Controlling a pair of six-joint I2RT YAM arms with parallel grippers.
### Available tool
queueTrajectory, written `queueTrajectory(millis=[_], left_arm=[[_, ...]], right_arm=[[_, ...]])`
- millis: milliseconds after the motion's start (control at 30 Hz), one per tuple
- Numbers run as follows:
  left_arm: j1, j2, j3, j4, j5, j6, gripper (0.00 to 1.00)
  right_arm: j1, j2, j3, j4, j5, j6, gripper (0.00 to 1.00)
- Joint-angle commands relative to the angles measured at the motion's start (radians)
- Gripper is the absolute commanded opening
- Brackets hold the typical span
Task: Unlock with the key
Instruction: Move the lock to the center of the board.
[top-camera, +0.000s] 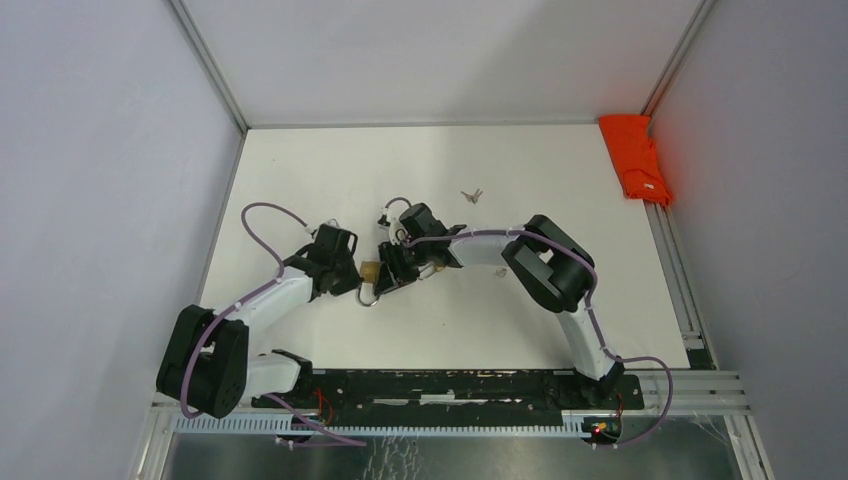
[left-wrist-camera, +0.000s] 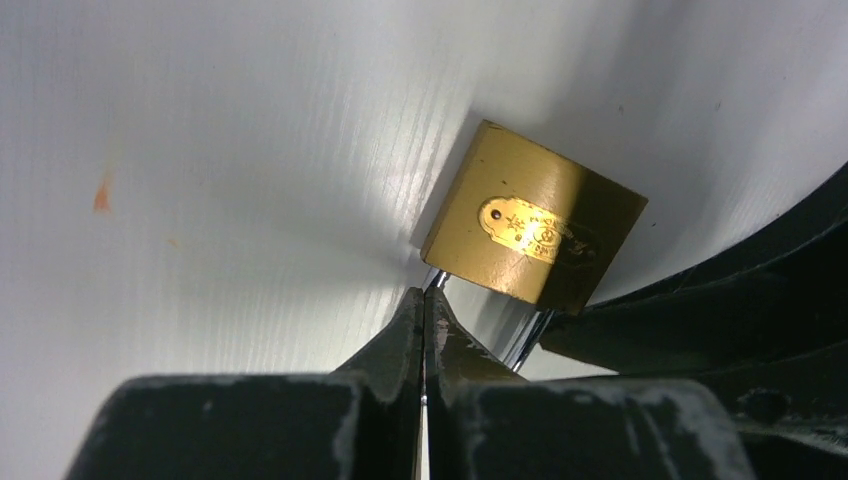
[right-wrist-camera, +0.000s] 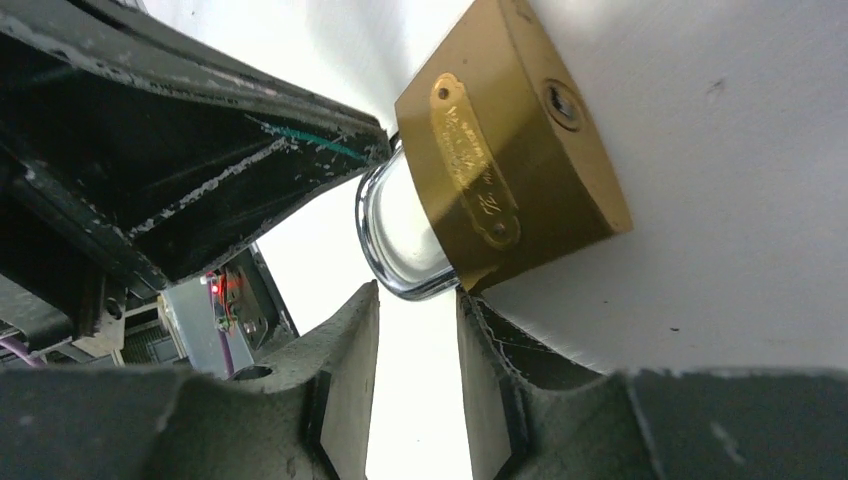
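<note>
Left wrist view: L gripper (left-wrist-camera: 425, 300) clamped on shackle (right-wrist-camera: 372, 245) of padlock (left-wrist-camera: 535, 215), steadying it approx mid-tabletop (top-camera: 560, 160). R gripper (right-wrist-camera: 418, 300) jaws parted, empty, beside it. Key (top-camera: 471, 196) lies nearer far edge, probably next pickup.

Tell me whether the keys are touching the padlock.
Apart. The top view shows the keys lying alone, with bare table between them and the padlock.
</note>
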Motion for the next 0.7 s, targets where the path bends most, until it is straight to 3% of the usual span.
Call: queueTrajectory(millis=[0, 400, 667], left_arm=[[-0.003, -0.007, -0.022, 0.014, 0.033, -0.037, 0.02], [-0.003, 0.057, 0.008, 0.099, 0.062, -0.011, 0.02], [-0.004, 0.142, 0.024, 0.147, 0.065, 0.010, 0.02]], right_arm=[[-0.013, 0.020, 0.041, 0.040, 0.056, 0.015, 0.40], [-0.066, 0.139, 0.278, -0.116, 0.028, -0.068, 0.41], [-0.069, 0.099, 0.206, -0.133, -0.035, -0.149, 0.36]])
